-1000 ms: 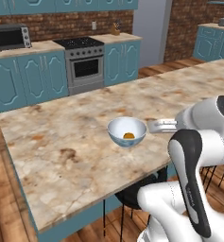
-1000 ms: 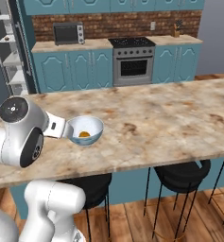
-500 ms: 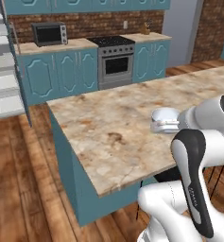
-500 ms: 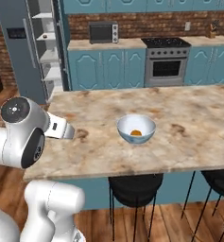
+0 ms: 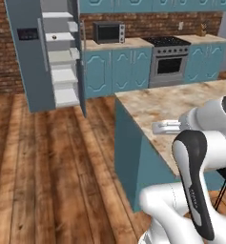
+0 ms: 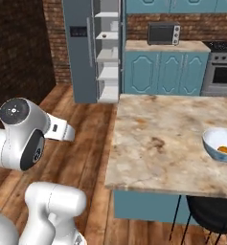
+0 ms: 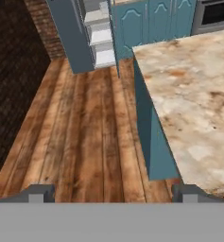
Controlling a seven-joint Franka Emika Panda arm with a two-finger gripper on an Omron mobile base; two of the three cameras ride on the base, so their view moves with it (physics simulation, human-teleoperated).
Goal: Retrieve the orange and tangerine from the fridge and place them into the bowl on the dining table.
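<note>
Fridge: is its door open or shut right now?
Open. The fridge has one door swung aside, baring its white shelves; the other door, with the black panel, is shut.

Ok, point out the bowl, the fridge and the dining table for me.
bowl (image 6: 215,149): right base view, on its blue outer wall.
fridge (image 5: 31,71): left base view, on the closed grey door.
dining table (image 6: 158,143): right base view, on bare marbled top.

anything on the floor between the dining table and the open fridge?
No. Between the dining table and the fridge the stretch is bare wooden floor, as the hand view and the right base view both show.
</note>
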